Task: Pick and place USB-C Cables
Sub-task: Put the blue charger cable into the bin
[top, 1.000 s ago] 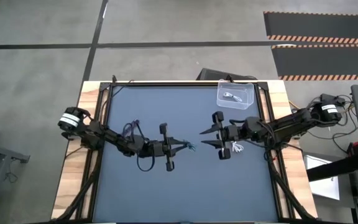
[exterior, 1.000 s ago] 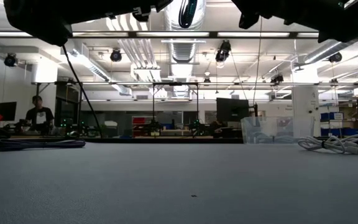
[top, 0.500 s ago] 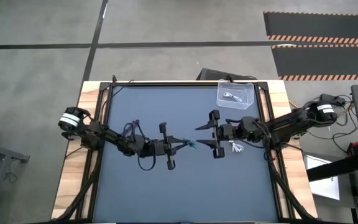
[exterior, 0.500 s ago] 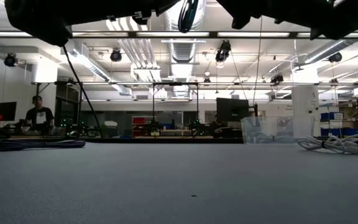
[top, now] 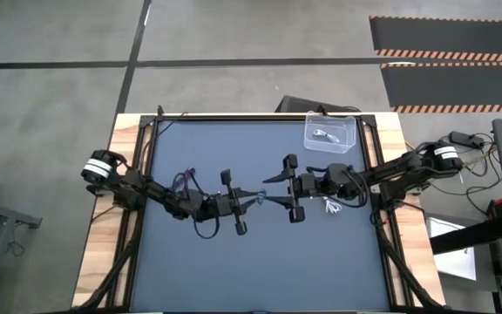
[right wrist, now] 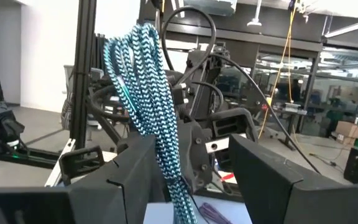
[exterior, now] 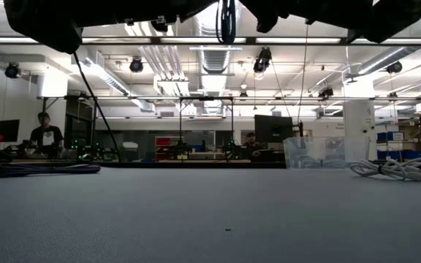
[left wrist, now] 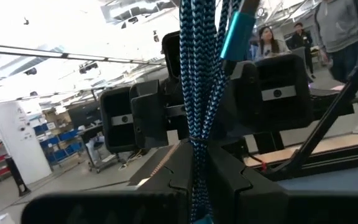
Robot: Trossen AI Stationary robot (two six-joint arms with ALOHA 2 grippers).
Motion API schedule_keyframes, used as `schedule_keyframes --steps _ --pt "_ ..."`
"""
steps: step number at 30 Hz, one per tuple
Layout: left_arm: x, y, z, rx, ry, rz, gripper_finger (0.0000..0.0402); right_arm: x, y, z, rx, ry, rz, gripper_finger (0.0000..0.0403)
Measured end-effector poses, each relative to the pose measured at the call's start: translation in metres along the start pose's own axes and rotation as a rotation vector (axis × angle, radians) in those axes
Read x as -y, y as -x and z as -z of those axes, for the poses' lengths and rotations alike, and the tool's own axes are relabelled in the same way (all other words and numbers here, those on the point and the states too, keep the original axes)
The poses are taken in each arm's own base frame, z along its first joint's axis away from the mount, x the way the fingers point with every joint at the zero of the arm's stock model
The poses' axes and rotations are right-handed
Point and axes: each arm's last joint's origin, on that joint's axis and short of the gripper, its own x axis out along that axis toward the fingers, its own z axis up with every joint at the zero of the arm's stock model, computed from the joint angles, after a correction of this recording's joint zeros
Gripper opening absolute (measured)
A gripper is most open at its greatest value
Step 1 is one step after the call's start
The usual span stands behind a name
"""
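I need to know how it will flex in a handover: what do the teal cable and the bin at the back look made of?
Teal cable: woven fabric sheath, matte, judging by its blue-and-black zigzag braid; connector shell looks like smooth teal metal or plastic. Bin: clear, glossy plastic, probably rigid, since a white cable shows through it.

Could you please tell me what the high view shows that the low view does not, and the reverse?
Only the high view shows the left end effector shut on the teal braided cable, the open right end effector reaching around it, and a small white cable inside the clear plastic bin. Only the low view shows the room beyond, with a person at its far left. Both show the bin, the loose white folded cable, the dark purple cable and the teal one.
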Motion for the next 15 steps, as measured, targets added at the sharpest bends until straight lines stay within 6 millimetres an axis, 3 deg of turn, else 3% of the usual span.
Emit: schedule_keyframes --steps 7,15 --pt "-0.0003 -0.0001 0.0003 -0.004 -0.001 -0.005 0.0011 0.0005 -0.0063 -0.0022 0.010 0.020 -0.002 0.0161" --pt "-0.0006 -0.0001 0.0010 -0.010 -0.003 -0.010 0.0011 0.0001 -0.0063 -0.0009 -0.005 0.026 -0.002 0.0034"
